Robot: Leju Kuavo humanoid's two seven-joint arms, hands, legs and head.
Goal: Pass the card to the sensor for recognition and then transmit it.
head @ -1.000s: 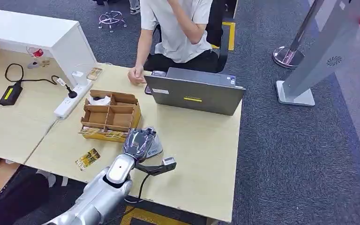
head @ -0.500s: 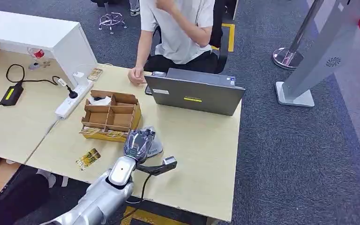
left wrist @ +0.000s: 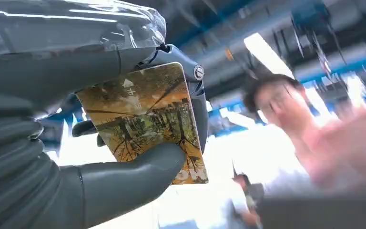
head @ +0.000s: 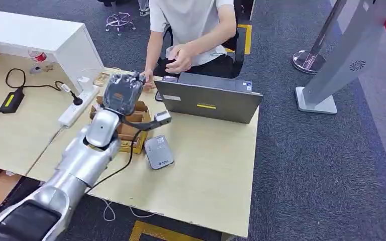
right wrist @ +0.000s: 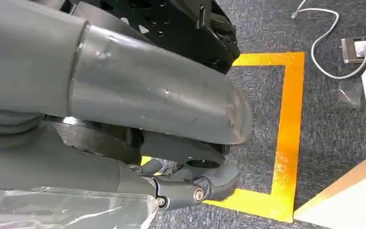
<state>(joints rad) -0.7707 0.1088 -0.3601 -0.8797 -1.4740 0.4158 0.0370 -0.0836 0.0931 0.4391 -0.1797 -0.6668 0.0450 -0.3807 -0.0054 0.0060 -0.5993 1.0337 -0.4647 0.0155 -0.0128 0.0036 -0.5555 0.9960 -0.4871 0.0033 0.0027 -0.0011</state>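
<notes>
Left hand (head: 122, 92) raised above the far end of the cardboard box (head: 134, 131), close to the person's hand (head: 147, 79) resting at the table's (head: 216, 165) far edge. From the left wrist camera: left hand (left wrist: 100, 143) clamped on the card (left wrist: 145, 117), thick thumb (left wrist: 133, 179) pressed across its lower face and darker fingers (left wrist: 198, 105) backing it from behind; card printed with an orange and brown scene, one corner sticking out past the thumb. Beyond the card, a blurred person with a raised hand (left wrist: 348, 148).

Just beside the box, on its side nearer the robot, a grey card sensor (head: 159, 151) lying flat on the table, apart from the hand. Beyond the box, an open grey laptop (head: 208, 100), the person (head: 191, 30) seated behind it, second hand (head: 180, 57) lifted near the chest. Left of the box, a white power strip (head: 75, 108) with a black plug, and further left a black adapter (head: 11, 100) with its cable.

Right hand (right wrist: 124, 143) hanging low over grey carpet (right wrist: 267, 28) marked with yellow tape (right wrist: 288, 124); thumb and fingers drawn in with nothing between them.
</notes>
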